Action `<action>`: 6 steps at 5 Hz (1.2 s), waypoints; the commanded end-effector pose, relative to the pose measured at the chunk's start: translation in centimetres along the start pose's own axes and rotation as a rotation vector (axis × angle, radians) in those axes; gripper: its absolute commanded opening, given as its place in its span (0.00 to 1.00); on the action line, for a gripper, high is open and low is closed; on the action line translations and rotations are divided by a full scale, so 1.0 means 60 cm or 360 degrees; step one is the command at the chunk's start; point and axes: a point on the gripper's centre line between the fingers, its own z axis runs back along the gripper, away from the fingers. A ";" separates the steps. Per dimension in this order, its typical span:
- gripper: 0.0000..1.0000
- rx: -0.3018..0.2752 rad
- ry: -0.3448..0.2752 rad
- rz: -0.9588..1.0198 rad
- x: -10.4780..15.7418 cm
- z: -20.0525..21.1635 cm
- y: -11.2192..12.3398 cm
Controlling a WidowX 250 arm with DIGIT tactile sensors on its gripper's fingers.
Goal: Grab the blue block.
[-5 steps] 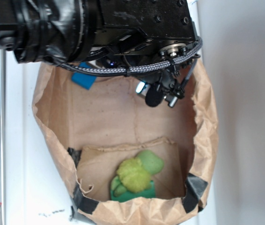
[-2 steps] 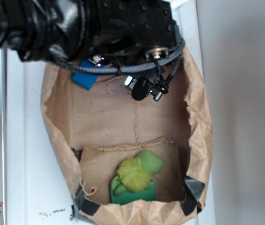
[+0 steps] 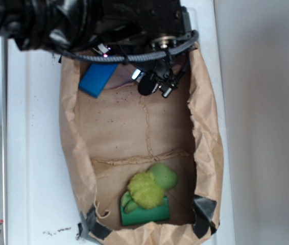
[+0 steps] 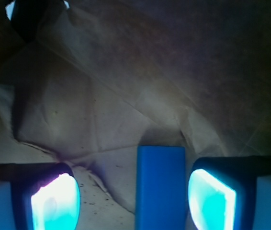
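In the exterior view the black robot arm (image 3: pixel 98 25) fills the upper left of the frame, reaching over the top end of an open brown paper bag (image 3: pixel 206 148) that lies on a white table (image 3: pixel 32 153). The blue block (image 3: pixel 97 80) lies inside the bag in its upper left corner, tilted, with its upper end hidden under the arm. At the bottom of the frame, well apart from it, a green block (image 3: pixel 147 214) sits against the bag's lower edge with a yellow-green plush toy (image 3: pixel 147 189) on top of it.

In the wrist view the gripper (image 4: pixel 133 199) is held wide open and has hold of nothing: its two fingers (image 4: pixel 54 201) show as glowing cyan pads at the lower left and lower right of the frame. The blue block (image 4: pixel 160 184) stands between them at lower centre, much closer to the right finger than to the left and apparently not touching either. Crumpled brown paper of the bag fills the frame behind it
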 end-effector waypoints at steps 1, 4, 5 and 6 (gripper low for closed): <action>1.00 0.0015 -0.0190 0.0031 0.034 0.029 0.052; 1.00 0.0111 -0.0169 -0.0110 0.022 0.019 0.059; 1.00 0.0111 -0.0169 -0.0110 0.022 0.019 0.059; 1.00 0.0161 0.0032 -0.0124 0.035 0.007 0.065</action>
